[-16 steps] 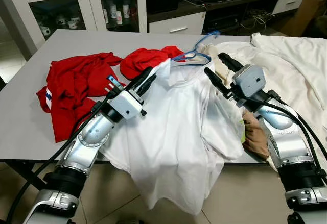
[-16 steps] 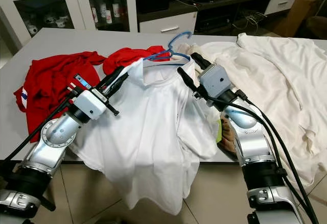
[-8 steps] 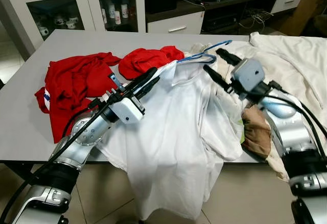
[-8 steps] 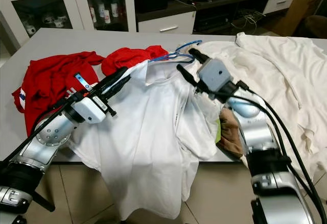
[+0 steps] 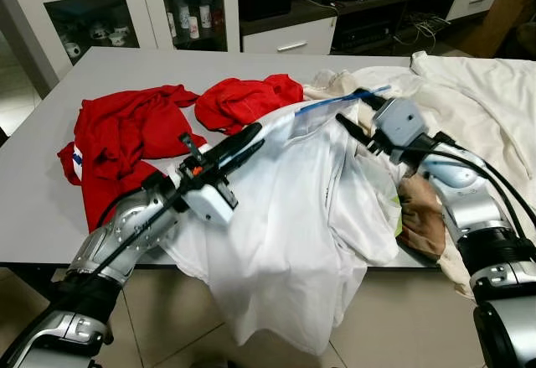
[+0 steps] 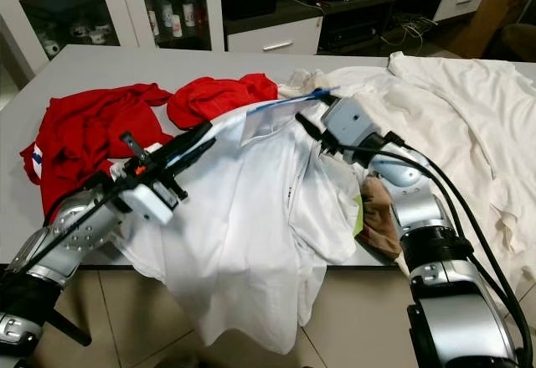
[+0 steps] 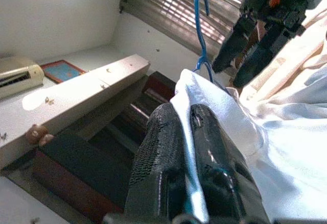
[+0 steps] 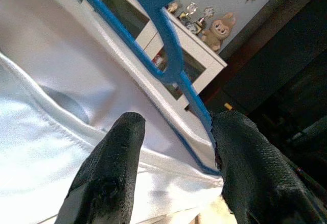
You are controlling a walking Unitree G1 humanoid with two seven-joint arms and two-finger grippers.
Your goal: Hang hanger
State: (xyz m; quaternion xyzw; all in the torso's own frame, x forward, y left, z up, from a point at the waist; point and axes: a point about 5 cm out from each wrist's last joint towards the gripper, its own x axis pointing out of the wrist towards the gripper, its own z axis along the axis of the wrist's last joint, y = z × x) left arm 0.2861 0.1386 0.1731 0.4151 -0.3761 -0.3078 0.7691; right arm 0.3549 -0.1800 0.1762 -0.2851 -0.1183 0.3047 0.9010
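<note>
The hanger [image 5: 339,100] is thin and blue, made of moulded plastic, with a curled hook [image 7: 200,9] on top. It sits inside the neck of a white shirt [image 5: 293,217], so most of it is hidden by cloth. In the head views it lies almost flat over the table [image 5: 50,217] — a long blue line running across from the robot's left to its right, rising a little toward the right. The shirt hangs from it, and its lower part droops over the near edge of the table toward the floor.

The left gripper [image 5: 243,140] is clamped tight on the shirt's left shoulder. In the left wrist view its two black fingers [image 7: 163,152] squeeze white cloth, with a bit of blue showing between them.

The right gripper [image 5: 358,110] is at the other end of the hanger, near the shirt's collar. Its fingers [image 8: 110,173] are spread apart — one on each side of the blue plastic. One finger looks like it touches the plastic, but they do not squeeze it.

Red clothes [image 5: 126,137] lie on the table on the robot's left. A big cream sheet [image 5: 477,108] covers the table on its right. A brown cloth [image 5: 419,217] lies just under the right arm. Behind the table stands a white cabinet [image 5: 126,7] with glass doors.
</note>
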